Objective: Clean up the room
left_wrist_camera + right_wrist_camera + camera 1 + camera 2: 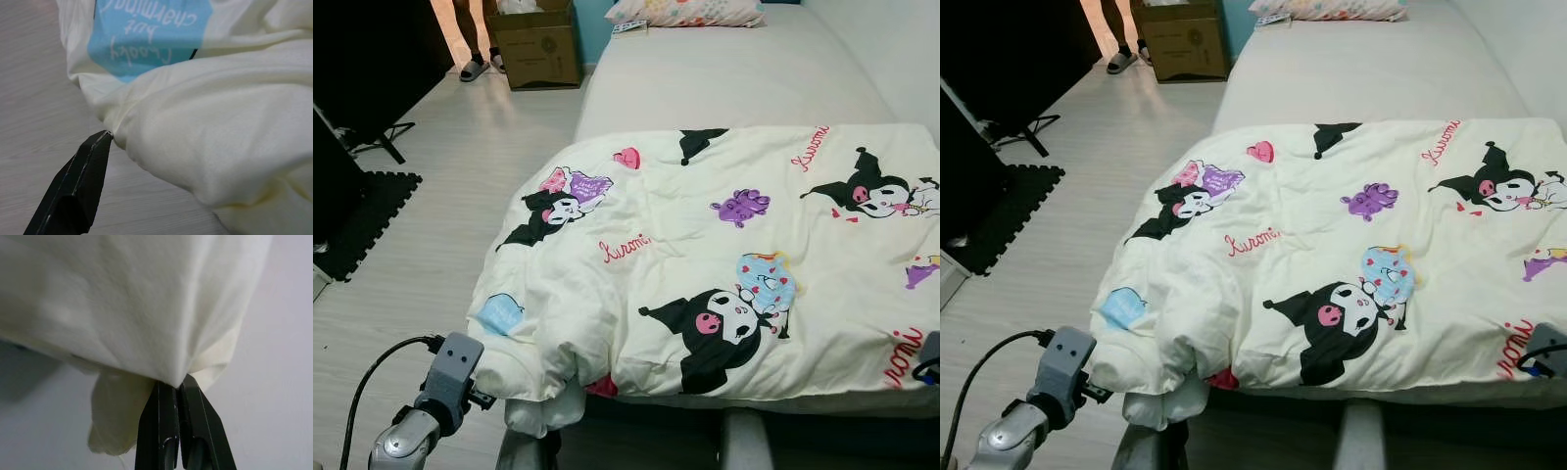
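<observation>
- Between the right gripper's [177, 382] jaws sat a corner of the blanket [724, 255], clamped, likely to pull it straight over the bed [724, 69].
- Beside the left gripper [105, 137], one finger touched the bunched near-left corner; whether those jaws gripped, I couldn't tell.

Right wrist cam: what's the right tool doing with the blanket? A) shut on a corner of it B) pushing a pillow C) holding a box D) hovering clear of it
A: in the right wrist view the right tool's two black fingers are pressed together, with a corner of the cream blanket pinched at their tips.
</observation>
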Tool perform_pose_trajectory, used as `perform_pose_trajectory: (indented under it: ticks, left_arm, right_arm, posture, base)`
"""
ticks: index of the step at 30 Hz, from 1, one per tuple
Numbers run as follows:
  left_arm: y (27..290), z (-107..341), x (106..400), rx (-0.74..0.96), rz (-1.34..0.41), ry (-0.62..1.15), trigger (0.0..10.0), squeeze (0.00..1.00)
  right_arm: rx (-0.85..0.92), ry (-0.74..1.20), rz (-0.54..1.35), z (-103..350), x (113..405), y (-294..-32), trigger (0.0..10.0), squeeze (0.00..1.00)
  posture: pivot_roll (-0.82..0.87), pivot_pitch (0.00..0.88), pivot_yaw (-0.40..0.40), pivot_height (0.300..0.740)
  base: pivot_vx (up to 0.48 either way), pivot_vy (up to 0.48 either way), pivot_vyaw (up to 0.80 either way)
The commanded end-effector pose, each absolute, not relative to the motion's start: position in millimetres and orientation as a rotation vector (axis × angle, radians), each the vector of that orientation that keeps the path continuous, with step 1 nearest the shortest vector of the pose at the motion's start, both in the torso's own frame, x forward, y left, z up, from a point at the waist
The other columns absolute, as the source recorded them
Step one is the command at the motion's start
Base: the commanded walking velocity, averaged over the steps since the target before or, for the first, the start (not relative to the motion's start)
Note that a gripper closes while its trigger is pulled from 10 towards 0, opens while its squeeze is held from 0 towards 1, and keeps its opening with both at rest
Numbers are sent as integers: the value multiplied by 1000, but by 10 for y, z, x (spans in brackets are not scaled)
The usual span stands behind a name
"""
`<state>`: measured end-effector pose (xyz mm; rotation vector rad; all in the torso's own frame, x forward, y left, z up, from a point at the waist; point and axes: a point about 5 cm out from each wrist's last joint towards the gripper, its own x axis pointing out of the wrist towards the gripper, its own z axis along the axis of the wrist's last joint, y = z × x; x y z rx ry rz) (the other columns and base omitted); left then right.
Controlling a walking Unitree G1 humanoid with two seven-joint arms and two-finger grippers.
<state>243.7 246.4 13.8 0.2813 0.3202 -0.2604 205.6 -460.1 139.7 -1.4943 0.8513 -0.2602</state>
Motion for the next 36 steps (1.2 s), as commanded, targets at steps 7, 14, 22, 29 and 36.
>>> perform_pose_trajectory:
  ticks: [7,14,22,29,36]
  left_arm:
    - [2538,85,2343,274,-236,358,10000,0]
    - [2546,83,2340,273,-229,361,10000,0]
    - [2518,92,2361,270,-231,356,10000,0]
    - [2523,76,2356,265,-220,362,10000,0]
    - [2586,9,2323,296,-178,406,10000,0]
  right_arm:
    - [-1446,1161,-310,1379,1644,-4900,0,0]
    - [-1274,1365,-244,1223,1346,-4962,0,0]
    - [-1213,1493,-213,1021,1148,-4939,0,0]
    - [-1113,1169,-457,1500,1548,-5006,10000,627]
    - [-964,842,-603,2121,1850,-5012,10000,1000]
  posture:
    - [116,223,44,522]
    - [114,222,44,522]
    - [116,220,41,522]
    - [117,214,30,522]
    - [105,201,19,522]
  base:
    - [0,0,0]
    - [0,0,0]
    - [0,0,0]
    - [0,0,0]
    - [0,0,0]
